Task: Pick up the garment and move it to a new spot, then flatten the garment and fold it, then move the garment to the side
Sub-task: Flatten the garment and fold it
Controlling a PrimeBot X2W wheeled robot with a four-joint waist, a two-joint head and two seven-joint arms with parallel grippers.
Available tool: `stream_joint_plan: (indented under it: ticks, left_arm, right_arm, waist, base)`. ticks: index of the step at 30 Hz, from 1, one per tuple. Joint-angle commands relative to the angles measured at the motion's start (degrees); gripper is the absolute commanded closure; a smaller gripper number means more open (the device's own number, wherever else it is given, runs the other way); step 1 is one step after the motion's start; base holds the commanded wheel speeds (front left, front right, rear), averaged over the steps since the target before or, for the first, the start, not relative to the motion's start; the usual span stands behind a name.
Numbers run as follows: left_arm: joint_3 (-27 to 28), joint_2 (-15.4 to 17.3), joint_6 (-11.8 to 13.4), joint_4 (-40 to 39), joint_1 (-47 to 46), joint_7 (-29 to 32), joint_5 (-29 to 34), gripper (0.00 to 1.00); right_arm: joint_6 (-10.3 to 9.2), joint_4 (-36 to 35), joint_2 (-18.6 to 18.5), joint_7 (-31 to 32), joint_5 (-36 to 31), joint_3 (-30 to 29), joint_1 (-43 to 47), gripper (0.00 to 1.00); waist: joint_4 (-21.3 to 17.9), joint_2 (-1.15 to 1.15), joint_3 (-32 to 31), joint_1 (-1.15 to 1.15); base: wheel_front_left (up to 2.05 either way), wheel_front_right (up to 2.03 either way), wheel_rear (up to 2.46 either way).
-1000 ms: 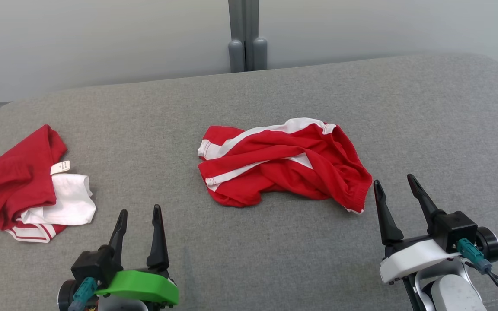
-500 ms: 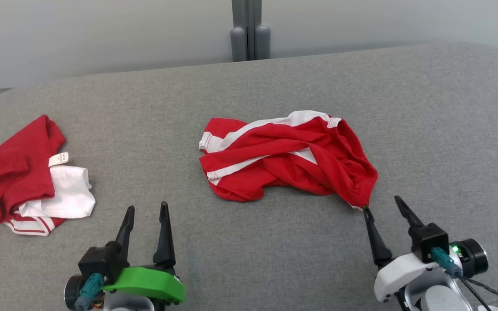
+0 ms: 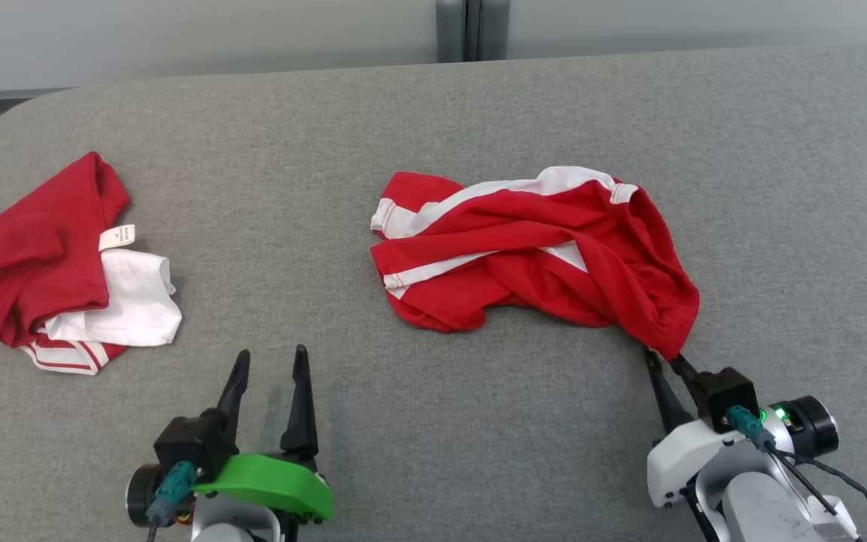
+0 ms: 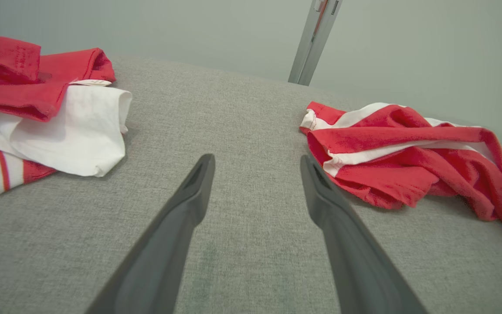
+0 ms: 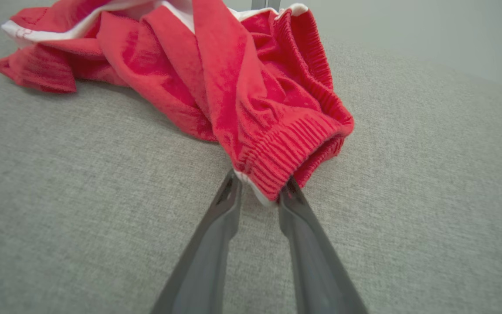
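Since a second ago, the right claw (image 3: 663, 355) has come down and a little to the left onto the near right corner of the garment (image 3: 531, 256), and its two fingers have drawn in from a wide spread to a narrow pinch. The whole head view has also shifted, so the change in where the cloth sits in the picture is the camera's doing.

In the right wrist view, the right claw (image 5: 262, 187) grasps the ribbed band (image 5: 290, 148) of the garment (image 5: 233, 78): the white-edged hem sits between the two fingertips, with a finger touching it on each side. Everything else of the crumpled red garment lies ahead of this claw and off to its left on the grey cushion (image 3: 479, 452), and its white stripes (image 3: 479, 197) run along the far side.

The left claw (image 3: 272, 352) is released, its fingers spread wide and nothing between them. It hangs just above bare cushion. In the left wrist view, the garment (image 4: 408, 152) lies ahead of the left claw (image 4: 257, 159) and to its right, close to the right fingertip but apart from it. A second heap of red and white clothing (image 4: 37, 87) lies ahead and to its left, also apart. Beyond the cushion, a grey post (image 3: 471, 30) stands against the pale wall.
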Motion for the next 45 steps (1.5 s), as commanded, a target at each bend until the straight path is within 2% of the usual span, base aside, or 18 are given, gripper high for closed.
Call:
stream_joint_plan:
  ticks: [1, 9, 12, 20, 28, 29, 32, 33, 36, 42, 45]
  left_arm:
    - [-0.8, 0.1, -0.82, 0.89, -1.88, -0.19, 0.31, 0.0]
    - [-8.17, 0.12, -4.81, 11.5, -11.49, 0.22, -0.44, 0.0]
    - [-10.59, 0.15, -4.87, 16.82, -16.02, 1.33, -3.32, 0.0]
    - [-12.14, 0.19, -3.46, 28.19, -24.37, 1.54, -9.46, 0.0]
    - [-14.9, 0.19, -4.38, 30.2, -26.14, 0.06, -12.19, 0.0]
    - [-15.08, 0.19, -4.29, 29.9, -26.02, -0.06, -12.56, 0.07]
    - [-15.11, 0.19, -3.74, 28.66, -25.61, -0.17, -13.1, 0.34]
    - [-14.86, 0.19, -3.38, 27.88, -25.5, -0.18, -12.93, 0.5]
    - [-14.46, 0.19, -2.9, 26.46, -24.65, -0.21, -12.37, 0.59]
    - [-14.45, 0.2, -2.59, 26.93, -24.95, -0.22, -11.55, 0.56]
    - [-14.64, 0.2, -1.96, 27.49, -26.28, -0.18, -10.07, 0.61]
  right_arm:
    - [-0.08, 0.21, -0.16, -0.2, 0.67, -0.08, -1.14, 1.0]
    - [-0.08, -1.96, -0.17, -0.2, 3.11, 0.81, -3.21, 1.0]
    - [-0.08, -2.27, -0.18, -0.2, 3.52, 1.8, -4.15, 1.0]
    - [-0.08, -3.0, -0.18, -0.2, 5.09, 4.0, -5.88, 1.0]
    - [-0.08, -3.62, -0.17, -0.19, 5.44, 3.83, -5.34, 1.0]
    - [-0.08, -3.65, -0.17, -0.19, 5.46, 3.75, -5.26, 1.0]
    - [-0.08, -3.69, -0.17, -0.19, 5.51, 3.65, -5.07, 1.0]
    - [-0.08, -3.71, -0.17, -0.19, 5.58, 3.65, -5.0, 1.0]
    - [-0.08, -3.7, -0.17, -0.19, 5.72, 3.87, -4.89, 1.0]
    - [-0.08, -3.55, -0.18, -0.19, 6.09, 4.6, -5.27, 1.0]
    - [-0.08, -3.58, -0.18, -0.19, 6.23, 4.83, -5.69, 1.0]
  waist:
    - [-0.15, 0.0, 0.56, 0.0]
    - [-2.93, 0.0, 2.5, 0.0]
    - [-4.47, 0.0, 3.36, 0.0]
    - [-7.89, 0.0, 5.67, 0.0]
    - [-8.45, 0.0, 5.97, 0.0]
    - [-8.41, 0.0, 5.91, 0.0]
    - [-8.29, 0.0, 5.68, 0.0]
    - [-8.25, 0.0, 5.62, 0.0]
    - [-8.23, 0.0, 5.47, 0.0]
    - [-8.63, 0.0, 5.5, 0.0]
    - [-9.09, 0.0, 5.74, 0.0]
  base:
    - [0.0, 0.0, 0.0]
    - [0.0, 0.0, 0.0]
    - [0.0, 0.0, 0.0]
    - [0.0, 0.0, 0.0]
    - [0.0, 0.0, 0.0]
    - [0.0, 0.0, 0.0]
    - [0.0, 0.0, 0.0]
    - [0.0, 0.0, 0.0]
    - [0.0, 0.0, 0.0]
    - [0.0, 0.0, 0.0]
    - [0.0, 0.0, 0.0]
